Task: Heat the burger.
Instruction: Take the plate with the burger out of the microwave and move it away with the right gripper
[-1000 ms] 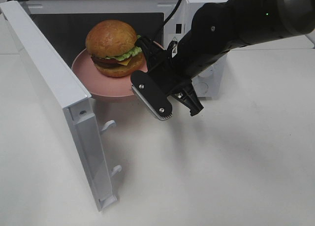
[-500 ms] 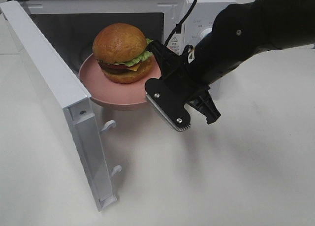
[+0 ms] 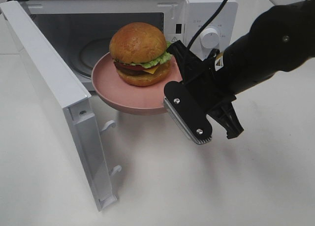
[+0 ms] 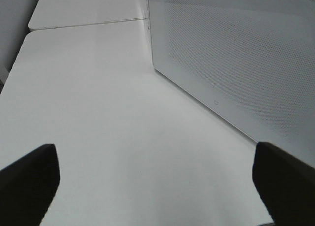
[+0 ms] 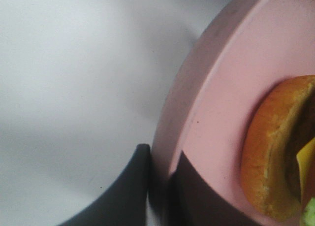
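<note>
Exterior high: white table (image 3: 246, 186), microwave (image 3: 206, 19).

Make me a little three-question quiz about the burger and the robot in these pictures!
1. True or false: the burger sits on a pink plate.
2. What is the right gripper pinching? A) the bun B) the plate's rim C) the microwave door
3. Fill in: the microwave door is ____.

Key: 1 true; 2 B; 3 open.
</note>
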`<move>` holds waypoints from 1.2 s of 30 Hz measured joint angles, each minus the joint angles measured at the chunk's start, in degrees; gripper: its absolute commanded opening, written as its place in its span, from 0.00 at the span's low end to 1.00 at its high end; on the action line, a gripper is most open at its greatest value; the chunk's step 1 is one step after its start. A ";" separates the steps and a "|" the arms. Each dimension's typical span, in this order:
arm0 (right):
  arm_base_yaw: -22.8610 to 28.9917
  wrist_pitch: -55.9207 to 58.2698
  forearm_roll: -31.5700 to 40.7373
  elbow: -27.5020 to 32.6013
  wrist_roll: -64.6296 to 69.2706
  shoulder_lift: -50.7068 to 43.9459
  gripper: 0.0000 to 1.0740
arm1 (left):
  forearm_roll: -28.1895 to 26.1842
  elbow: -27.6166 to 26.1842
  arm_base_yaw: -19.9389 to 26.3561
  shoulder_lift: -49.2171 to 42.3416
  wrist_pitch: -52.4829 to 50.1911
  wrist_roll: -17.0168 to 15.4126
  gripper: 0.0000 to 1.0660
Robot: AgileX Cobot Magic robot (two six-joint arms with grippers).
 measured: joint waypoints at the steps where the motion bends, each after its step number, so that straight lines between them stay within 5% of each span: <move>1: 0.00 0.00 0.00 0.00 0.00 0.00 0.00 | 0.00 0.00 0.00 0.00 0.00 0.00 0.94; 24: 0.00 6.70 -9.22 17.82 13.41 -25.38 0.00 | 0.00 0.00 0.00 0.00 0.00 0.00 0.94; 36: 0.00 16.04 -18.16 20.05 27.73 -37.07 0.00 | 0.00 0.00 0.00 0.00 0.00 0.00 0.94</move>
